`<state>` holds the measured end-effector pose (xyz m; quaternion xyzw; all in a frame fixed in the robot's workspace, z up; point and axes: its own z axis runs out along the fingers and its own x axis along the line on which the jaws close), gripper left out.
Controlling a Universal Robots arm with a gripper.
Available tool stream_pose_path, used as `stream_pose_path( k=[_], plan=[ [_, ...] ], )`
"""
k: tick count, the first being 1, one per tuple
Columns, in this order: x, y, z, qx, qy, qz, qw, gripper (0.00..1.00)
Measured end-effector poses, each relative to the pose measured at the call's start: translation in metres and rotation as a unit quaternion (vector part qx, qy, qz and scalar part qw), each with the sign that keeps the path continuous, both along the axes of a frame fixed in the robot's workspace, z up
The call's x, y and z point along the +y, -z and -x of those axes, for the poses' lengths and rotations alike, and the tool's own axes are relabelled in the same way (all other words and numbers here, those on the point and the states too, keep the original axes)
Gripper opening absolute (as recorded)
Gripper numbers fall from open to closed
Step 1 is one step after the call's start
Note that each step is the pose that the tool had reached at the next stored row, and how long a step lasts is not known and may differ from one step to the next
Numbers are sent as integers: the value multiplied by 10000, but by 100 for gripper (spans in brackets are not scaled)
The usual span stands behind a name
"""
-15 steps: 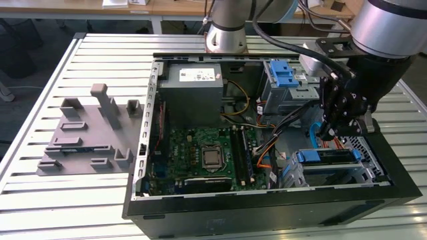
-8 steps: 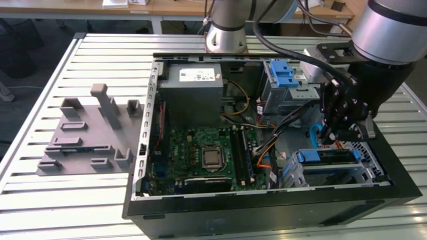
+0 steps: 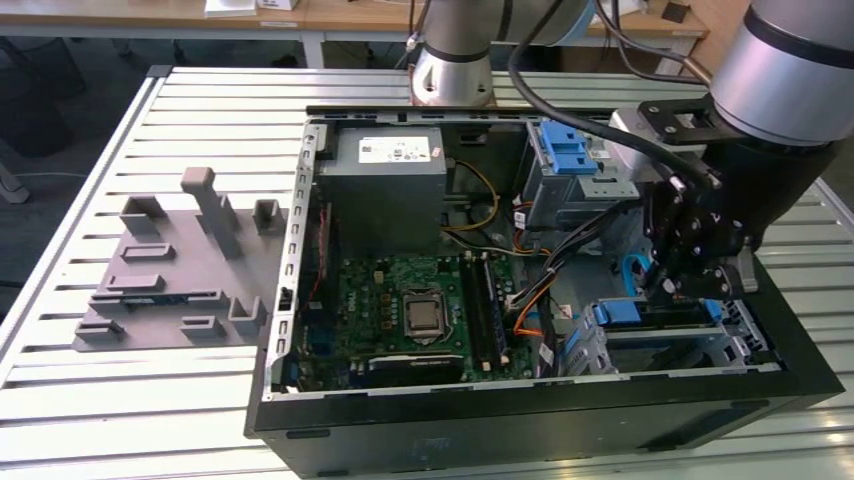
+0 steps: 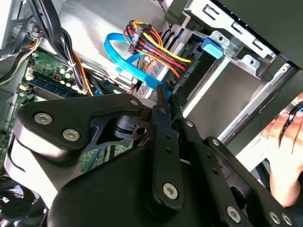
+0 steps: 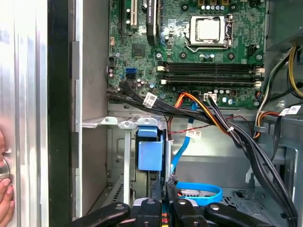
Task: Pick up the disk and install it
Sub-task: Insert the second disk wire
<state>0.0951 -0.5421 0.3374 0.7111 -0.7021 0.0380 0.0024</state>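
Fingers of the gripper [image 5: 164,182] looked nearly closed, with something thin held between them, at the disk [image 5: 148,153]. The step seemed to be seating: the disk sat in the cage [image 5: 118,124], blue rail end outward, metal body mostly hidden. Any further push would need a straight line along the rails. Beyond lay the motherboard [image 5: 189,56].

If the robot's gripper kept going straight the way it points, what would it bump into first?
Probably the blue plastic piece on the drive cage, straight ahead of the gripper in the first wrist view. How far off it is remains unclear.
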Motion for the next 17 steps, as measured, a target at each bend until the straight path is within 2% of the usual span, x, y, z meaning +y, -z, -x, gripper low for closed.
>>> stream_pose_path(
  k=[5, 17],
  plan=[
    [-40, 15, 0, -12, -1, -2, 10000, 16],
    [-44, 59, -1, -20, -1, -16, 10000, 16]
  ],
)
